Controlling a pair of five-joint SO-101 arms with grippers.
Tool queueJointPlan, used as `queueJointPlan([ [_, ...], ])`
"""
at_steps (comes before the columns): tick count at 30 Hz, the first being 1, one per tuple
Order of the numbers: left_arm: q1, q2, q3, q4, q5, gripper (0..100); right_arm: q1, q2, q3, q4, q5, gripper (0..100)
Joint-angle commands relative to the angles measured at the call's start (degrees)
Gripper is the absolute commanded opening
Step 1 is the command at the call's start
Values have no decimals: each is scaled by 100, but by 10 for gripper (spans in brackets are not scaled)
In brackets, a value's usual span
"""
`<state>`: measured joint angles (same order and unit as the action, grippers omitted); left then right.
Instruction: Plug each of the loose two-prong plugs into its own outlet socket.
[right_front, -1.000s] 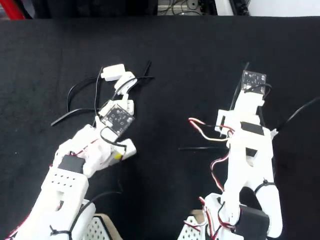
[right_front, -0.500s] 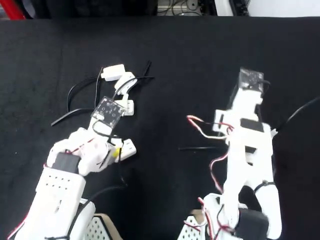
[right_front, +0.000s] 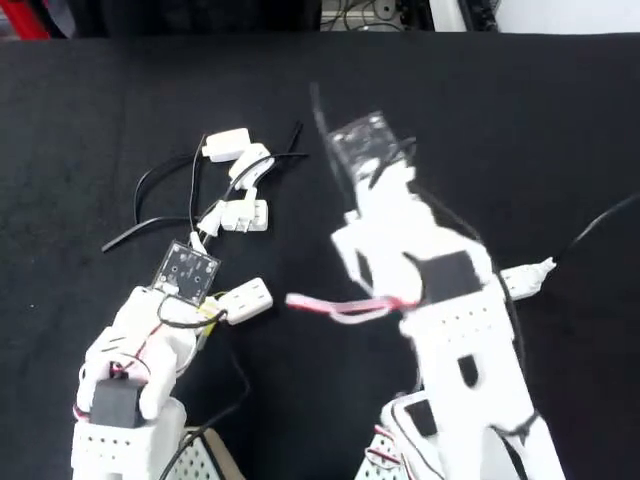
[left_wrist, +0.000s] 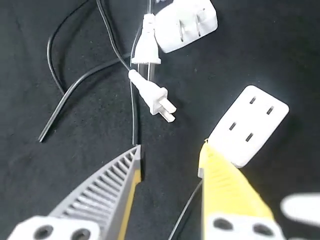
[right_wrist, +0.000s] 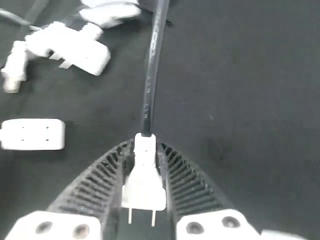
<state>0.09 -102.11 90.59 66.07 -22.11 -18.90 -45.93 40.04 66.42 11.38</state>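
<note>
Between the right claw's (right_wrist: 145, 146) closed fingers sits a white two-prong plug (right_wrist: 143, 187) on black cord (right_wrist: 152, 65); left claw (left_wrist: 170, 148) gapes empty

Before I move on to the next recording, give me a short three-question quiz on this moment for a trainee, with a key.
1. True or false: the right claw is shut on a white two-prong plug.
2. Fill in: the cord that leaves the held plug is ___ in colour.
3. The left claw is: A) open and holding nothing; B) shut on another plug; C) shut on a loose cable.

Key: 1 true; 2 black; 3 A.
</note>
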Motion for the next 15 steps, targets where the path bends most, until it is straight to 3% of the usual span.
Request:
queueJointPlan([
  [1,-127,-9,13,-387,-53,186,-730,-532,356,26,132,11],
  [8,-1305,-9,-84,-396,-53,185,-1002,-145,1771,-747,220,12],
  [12,-1930,-9,145,-440,-53,186,-844,752,1631,-932,668,12],
  [15,-2000,-9,224,-440,-62,186,-475,1596,1244,-949,651,15],
])
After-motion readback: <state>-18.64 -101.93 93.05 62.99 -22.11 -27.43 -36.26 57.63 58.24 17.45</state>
